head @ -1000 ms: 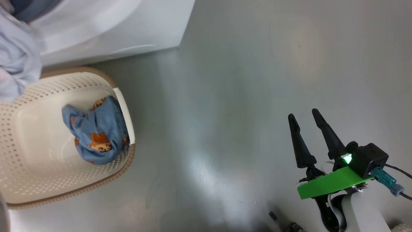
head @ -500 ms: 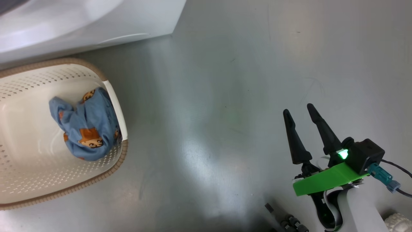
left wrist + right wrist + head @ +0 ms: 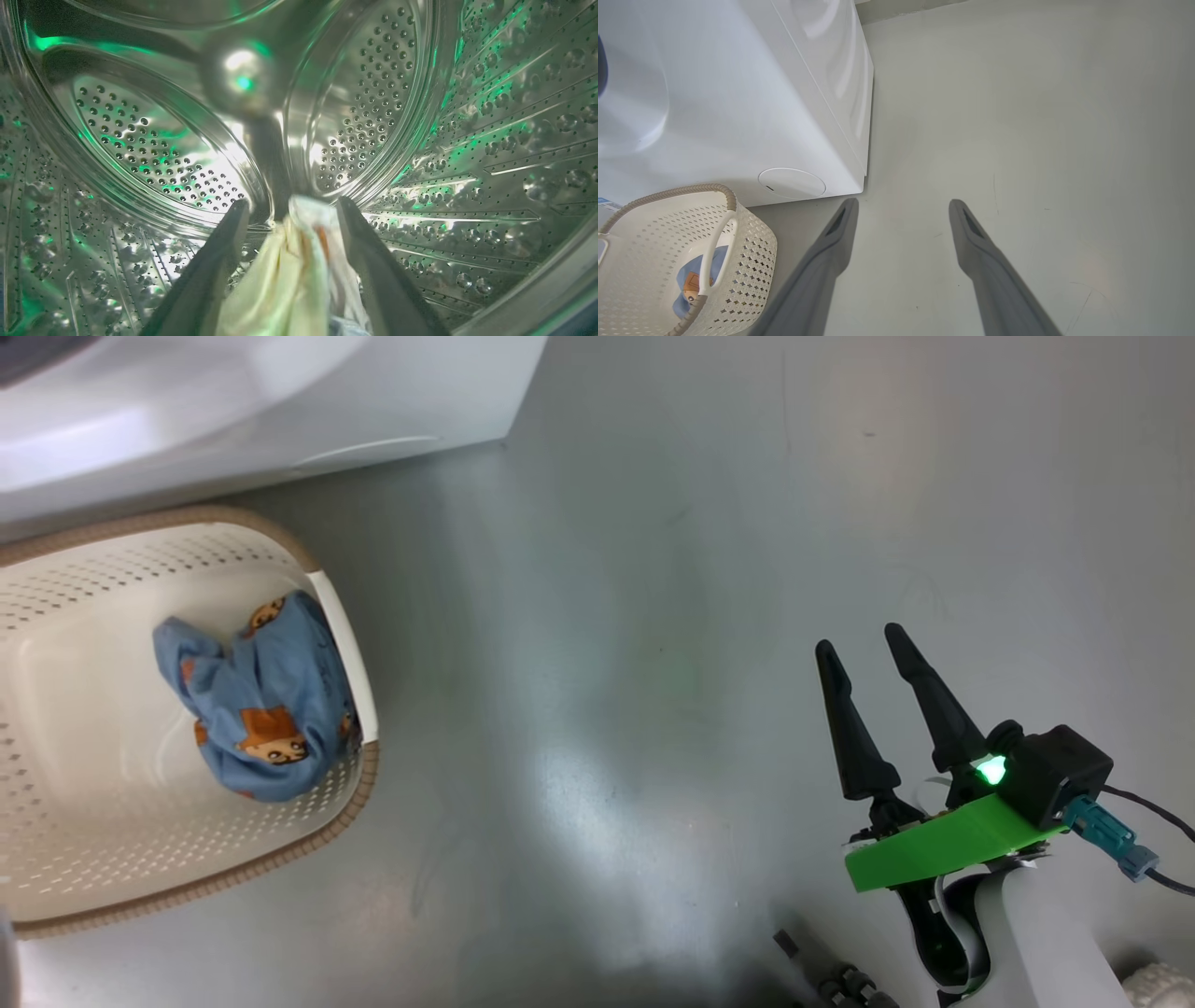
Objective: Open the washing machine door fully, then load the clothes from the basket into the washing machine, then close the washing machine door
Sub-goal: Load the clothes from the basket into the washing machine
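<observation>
My left gripper (image 3: pixel 292 205) is inside the washing machine's steel perforated drum (image 3: pixel 154 154). Its fingers stand wide apart, and a cream-white garment (image 3: pixel 289 280) hangs loosely between them, not pinched. The white washing machine (image 3: pixel 280 401) (image 3: pixel 738 93) stands at the upper left. Its door opening is partly in view. In front of it sits the cream basket (image 3: pixel 140 518) (image 3: pixel 747 261), holding a bundle of light blue clothes with orange prints (image 3: pixel 261 709) (image 3: pixel 689 284). My right gripper (image 3: pixel 859 639) (image 3: pixel 903 203) hovers open over the floor, far right of the basket, with nothing between its fingers.
Smooth grey floor (image 3: pixel 607 616) stretches between the basket and my right gripper. The machine's round lower hatch (image 3: pixel 791 183) faces the basket. Dark parts of my base (image 3: pixel 840 980) show at the bottom edge.
The head view has shifted a little. A pale garment that hung at its upper left a second ago is gone from it. My right gripper has hardly moved.
</observation>
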Tool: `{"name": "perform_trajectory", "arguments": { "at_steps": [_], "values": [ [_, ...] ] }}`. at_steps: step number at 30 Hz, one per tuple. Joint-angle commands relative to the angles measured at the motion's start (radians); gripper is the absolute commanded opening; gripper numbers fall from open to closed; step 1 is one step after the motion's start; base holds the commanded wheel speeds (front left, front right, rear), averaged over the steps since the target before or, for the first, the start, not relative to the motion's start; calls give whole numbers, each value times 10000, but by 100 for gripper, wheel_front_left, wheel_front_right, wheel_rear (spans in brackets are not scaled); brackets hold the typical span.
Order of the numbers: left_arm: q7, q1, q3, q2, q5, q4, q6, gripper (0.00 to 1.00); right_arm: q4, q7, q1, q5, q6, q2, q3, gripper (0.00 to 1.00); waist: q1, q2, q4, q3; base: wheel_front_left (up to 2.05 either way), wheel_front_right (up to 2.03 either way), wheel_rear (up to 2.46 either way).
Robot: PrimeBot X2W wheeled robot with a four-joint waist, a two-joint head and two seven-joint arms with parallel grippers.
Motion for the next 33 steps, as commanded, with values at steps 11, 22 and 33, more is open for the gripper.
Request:
{"name": "perform_trajectory", "arguments": {
  "at_steps": [11, 22, 33],
  "values": [
    [-22, 821, 394, -98, -301, 182, -24, 100, -6, -48, 180, -26, 16, 27, -7, 100, 0, 0, 492, -760, 0, 0, 0],
    [-22, 2113, 621, -488, -540, -343, -189, 100, 51, -48, 197, -67, 16, 22, -91, 100, 0, 0, 771, -1446, 0, 0, 0],
    [-22, 4179, 769, -752, -287, -2082, -201, 100, -9, -48, 246, -125, 16, 6, -144, 100, 0, 0, 943, -1759, 0, 0, 0]
  ]
}}
